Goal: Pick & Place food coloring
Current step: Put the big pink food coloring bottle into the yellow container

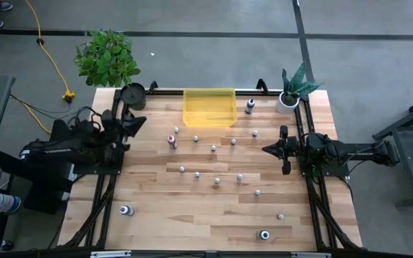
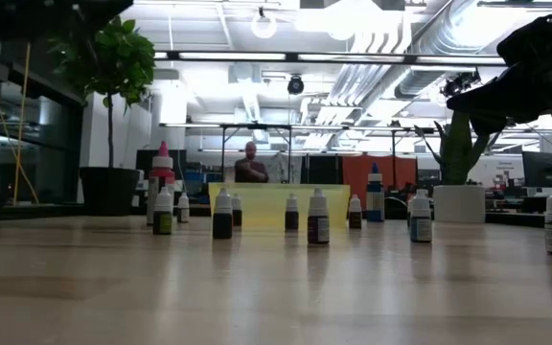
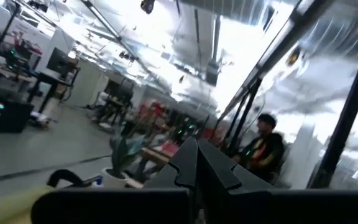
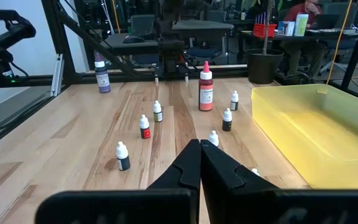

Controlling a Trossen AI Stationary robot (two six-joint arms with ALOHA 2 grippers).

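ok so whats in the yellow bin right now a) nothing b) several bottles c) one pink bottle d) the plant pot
a: the yellow bin shows only its bare see-through floor from above, and the food coloring bottles all stand out on the table.

scattered tiny white-capped food coloring bottles (image 1: 216,181) crowding the middle of the pale wooden table (image 1: 156,215), narrow lanes between. open board along the near left. translucent yellow plastic bin (image 1: 209,107) and small white plant pot (image 1: 287,102) blocking the far edge.
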